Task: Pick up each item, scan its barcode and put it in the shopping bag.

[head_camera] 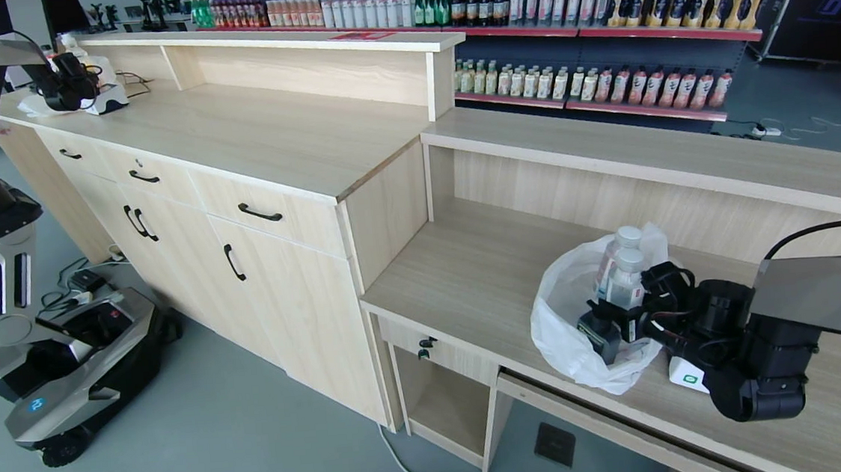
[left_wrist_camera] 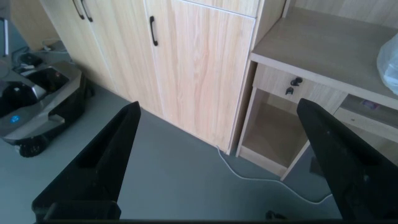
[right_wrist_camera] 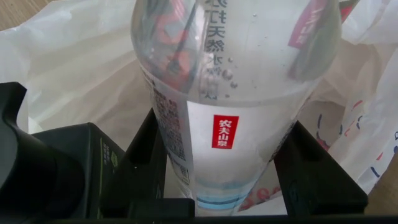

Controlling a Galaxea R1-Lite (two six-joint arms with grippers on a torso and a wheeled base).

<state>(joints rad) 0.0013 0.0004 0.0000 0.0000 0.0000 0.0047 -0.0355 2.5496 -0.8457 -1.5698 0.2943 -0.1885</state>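
gripping a clear water bottle (head_camera: 623, 289) (right_wrist_camera: 236, 81) low on its body, the right gripper (head_camera: 620, 316) (right_wrist_camera: 230, 183) is at the mouth of the white shopping bag (head_camera: 563, 330) (right_wrist_camera: 74, 68), which lies on the lower counter (head_camera: 468, 262). the jaws are closed on both sides of the bottle, and the bottle stands about upright with the bag plastic all around it.

in the head view two white bottle tops rise from the bag, one just behind the other. so i judge that a second bottle (head_camera: 612, 255) is already inside, touching the held one or very near it. a dark carton (head_camera: 598, 333) (right_wrist_camera: 74, 162) sits just beside the held bottle at the front of the bag. it seems to be in the bag too, but i cannot tell this for sure.

the left gripper (left_wrist_camera: 217, 106) hangs over the grey floor (left_wrist_camera: 186, 180) before the cabinets, its fingers wide apart and holding nothing.

my judgement is that the task is far along. this bottle is at the placing step, and what is left for it is to lower it fully and let go. whether its barcode is scanned i cannot tell. a small white object with a green mark (head_camera: 688, 378) lies on the counter close to the bag, and i cannot tell if it is one more item.
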